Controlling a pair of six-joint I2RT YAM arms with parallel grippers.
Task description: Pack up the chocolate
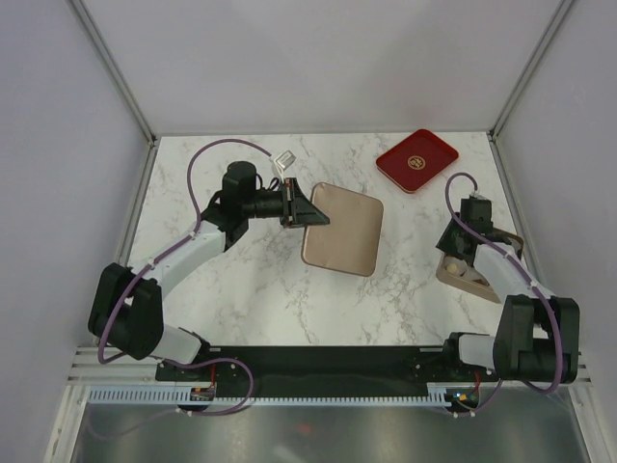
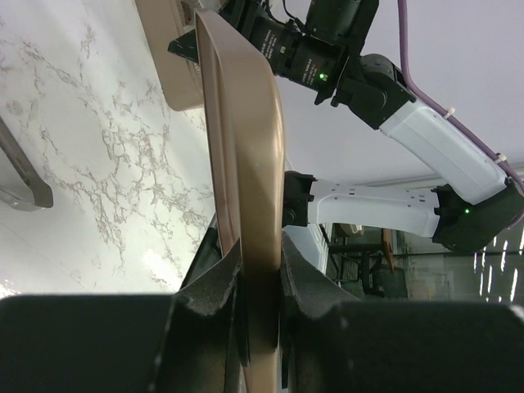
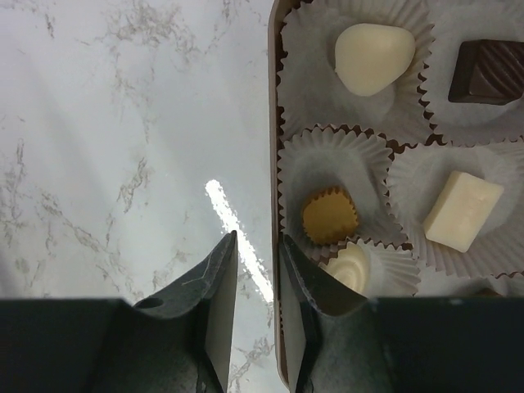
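I read the left pincer [image 2: 260,266] as clenched on the left edge of the rose-gold lid [image 1: 342,229], which is held up above the centre of the surface [image 1: 241,280]. The right pincer [image 3: 258,270] hangs over the open box [image 1: 451,273] at the right edge of the surface. Its jaws are narrowly parted in line with the box's left wall, and I cannot tell whether they clamp that wall. The chocolate [image 3: 372,57] lies in white paper cups [image 3: 315,168] inside the box: cream-white, dark and caramel pieces. A red tray [image 1: 416,160] occupies the far right corner.
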